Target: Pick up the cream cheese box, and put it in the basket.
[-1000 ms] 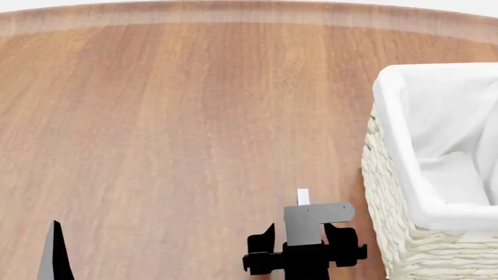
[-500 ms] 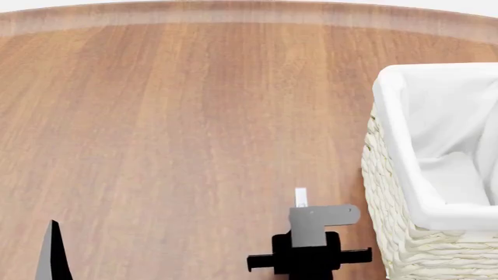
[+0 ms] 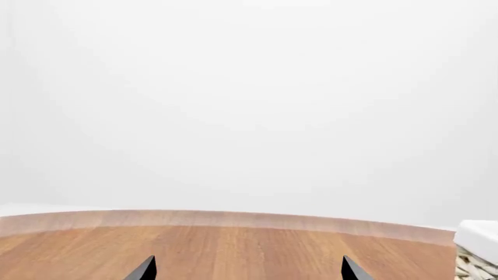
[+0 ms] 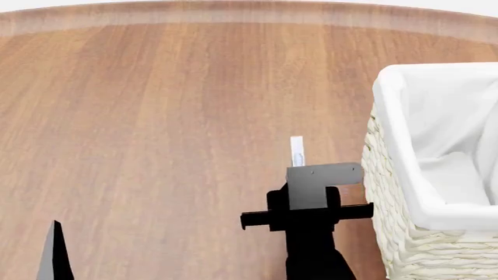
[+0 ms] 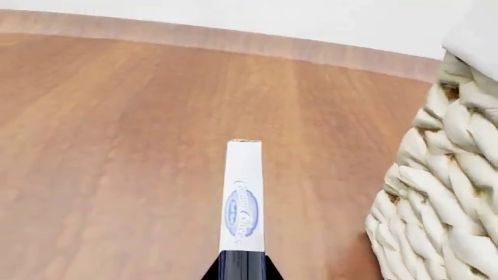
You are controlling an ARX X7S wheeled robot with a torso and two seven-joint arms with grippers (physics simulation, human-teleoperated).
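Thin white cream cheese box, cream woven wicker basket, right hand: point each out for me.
Thin white cream cheese box [image 5: 244, 198]: right wrist view, on its narrow printed edge.
Cream woven wicker basket [image 4: 386, 192]: head view, on its woven side wall.
Right hand [image 4: 297, 165]: head view, where its fingers meet the box.

The only printing is a blue oval logo with cursive lettering on the narrow white edge of the cream cheese box [image 5: 242, 195], low centre in the right wrist view; its words are too blurred to read.
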